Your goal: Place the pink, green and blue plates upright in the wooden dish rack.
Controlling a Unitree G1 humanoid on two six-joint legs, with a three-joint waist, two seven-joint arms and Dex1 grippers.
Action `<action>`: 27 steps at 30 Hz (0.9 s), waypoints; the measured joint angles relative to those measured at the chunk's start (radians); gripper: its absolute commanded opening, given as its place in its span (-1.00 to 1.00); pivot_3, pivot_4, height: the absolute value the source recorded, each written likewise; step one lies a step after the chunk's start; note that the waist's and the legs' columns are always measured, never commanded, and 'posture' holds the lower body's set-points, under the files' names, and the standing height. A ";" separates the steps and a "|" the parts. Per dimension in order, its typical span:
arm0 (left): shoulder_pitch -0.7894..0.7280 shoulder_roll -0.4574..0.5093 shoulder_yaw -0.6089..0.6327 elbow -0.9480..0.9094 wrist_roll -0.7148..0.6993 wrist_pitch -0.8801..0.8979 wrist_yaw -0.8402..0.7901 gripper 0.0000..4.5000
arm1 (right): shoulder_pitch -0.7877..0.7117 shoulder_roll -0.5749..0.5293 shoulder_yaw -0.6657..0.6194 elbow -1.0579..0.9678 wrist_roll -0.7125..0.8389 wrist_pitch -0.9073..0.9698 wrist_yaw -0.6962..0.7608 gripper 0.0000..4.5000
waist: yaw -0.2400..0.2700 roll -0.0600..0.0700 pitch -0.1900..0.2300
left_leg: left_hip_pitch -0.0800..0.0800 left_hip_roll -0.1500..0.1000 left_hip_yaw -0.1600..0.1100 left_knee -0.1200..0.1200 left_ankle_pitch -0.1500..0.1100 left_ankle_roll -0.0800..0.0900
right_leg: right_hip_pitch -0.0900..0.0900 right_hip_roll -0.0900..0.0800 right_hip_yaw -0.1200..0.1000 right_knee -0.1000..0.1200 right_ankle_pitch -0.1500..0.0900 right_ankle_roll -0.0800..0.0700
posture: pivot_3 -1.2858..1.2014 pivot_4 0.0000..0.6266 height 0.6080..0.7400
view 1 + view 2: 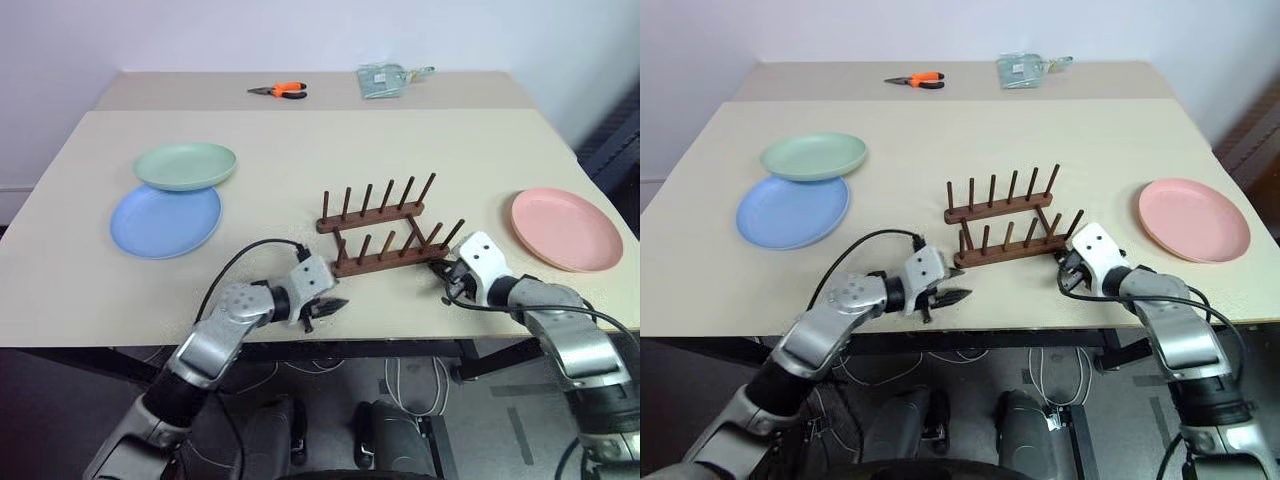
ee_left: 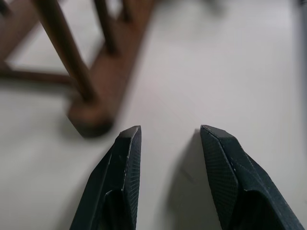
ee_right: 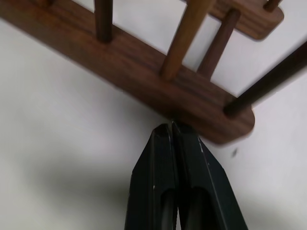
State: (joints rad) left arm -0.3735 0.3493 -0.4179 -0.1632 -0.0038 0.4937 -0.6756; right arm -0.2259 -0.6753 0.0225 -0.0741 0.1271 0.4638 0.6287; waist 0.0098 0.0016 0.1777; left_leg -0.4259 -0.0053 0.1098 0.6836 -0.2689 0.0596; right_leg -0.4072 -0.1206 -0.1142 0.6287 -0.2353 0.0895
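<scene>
The wooden dish rack (image 1: 385, 235) stands with no plate in it, a little right of the table's middle. The green plate (image 1: 186, 165) lies flat at the left, its edge overlapping the blue plate (image 1: 165, 220) in front of it. The pink plate (image 1: 566, 228) lies flat at the right. My left gripper (image 2: 170, 139) is open with nothing between its fingers, low over the table just short of the left end of the rack's near rail (image 2: 103, 96). My right gripper (image 3: 171, 127) is shut, its tips against the right end of the near rail (image 3: 192, 103).
Orange-handled pliers (image 1: 279, 90) and a small greenish packet (image 1: 385, 80) lie at the table's far edge. The table's near edge (image 1: 400, 335) runs right below both grippers.
</scene>
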 measured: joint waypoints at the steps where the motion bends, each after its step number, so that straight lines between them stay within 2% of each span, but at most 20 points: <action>1: -0.013 -0.013 -0.001 0.019 0.009 0.000 0.018 -0.12 | -0.021 0.017 0.008 0.022 -0.009 -0.007 -0.009 -0.96 | -0.003 0.000 -0.001 | 0.001 0.000 0.000 0.000 0.000 0.000 | 0.000 0.000 0.000 0.000 0.000 0.000 | 0.03 -0.52 1.00; 8: -0.122 -0.108 0.037 0.220 0.037 -0.031 0.167 -0.12 | -0.168 0.100 0.061 0.206 -0.100 -0.100 -0.078 -0.96 | -0.010 0.000 -0.001 | 0.001 0.001 0.000 0.000 0.001 -0.001 | 0.000 0.001 0.000 0.002 0.000 0.000 | 0.03 -0.52 1.00; 11: -0.162 -0.111 0.077 0.307 0.035 -0.074 0.201 -0.12 | -0.216 0.118 0.070 0.280 -0.123 -0.141 -0.096 -0.96 | -0.020 0.000 -0.001 | 0.001 0.001 0.000 0.000 0.001 -0.001 | 0.000 0.001 0.000 0.002 0.000 0.000 | 0.03 -0.52 1.00; 17: -0.187 -0.112 0.097 0.379 0.036 -0.132 0.227 -0.12 | -0.210 0.115 0.060 0.300 -0.132 -0.177 -0.101 -0.96 | -0.023 0.000 -0.001 | 0.001 0.001 0.000 0.000 0.002 -0.002 | 0.000 0.002 0.000 0.002 0.000 0.000 | 0.03 -0.52 1.00; 20: -0.176 -0.107 0.099 0.362 0.036 -0.145 0.225 -0.12 | -0.159 0.088 0.020 0.242 -0.102 -0.163 -0.067 -0.60 | -0.023 0.000 -0.001 | 0.001 0.001 0.000 0.000 0.001 -0.002 | 0.000 0.001 0.000 0.002 0.000 0.000 | 0.03 -0.52 1.00; 23: -0.096 -0.066 0.120 0.269 0.008 -0.170 0.168 -0.12 | -0.087 -0.010 -0.055 0.145 -0.072 -0.117 -0.027 0.09 | -0.024 0.001 -0.001 | 0.000 0.001 0.000 -0.001 0.001 -0.002 | -0.001 0.001 0.000 0.001 0.000 0.000 | 0.03 -0.52 1.00; 25: -0.030 -0.031 0.135 0.194 -0.045 -0.169 0.095 -0.12 | -0.062 -0.091 -0.133 0.108 -0.065 -0.090 -0.016 0.48 | -0.022 0.002 0.000 | 0.000 0.001 0.000 -0.001 0.001 -0.002 | -0.001 0.000 0.000 0.000 0.000 0.000 | 0.03 -0.52 1.00; 27: 0.005 -0.011 0.140 0.132 -0.097 -0.147 0.024 -0.12 | -0.055 -0.158 -0.184 0.093 -0.066 -0.081 -0.007 0.48 | -0.021 0.002 0.000 | 0.000 0.001 0.000 -0.001 0.001 -0.003 | -0.001 0.000 0.000 0.000 0.000 0.000 | 0.03 -0.52 1.00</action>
State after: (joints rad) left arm -0.3682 0.3385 -0.2782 -0.0314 -0.1003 0.3464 -0.6512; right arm -0.2804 -0.8336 -0.1619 0.0192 0.0608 0.3829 0.6215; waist -0.0114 0.0040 0.1779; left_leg -0.4261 -0.0040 0.1099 0.6823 -0.2680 0.0570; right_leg -0.4084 -0.1210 -0.1142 0.6290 -0.2353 0.0892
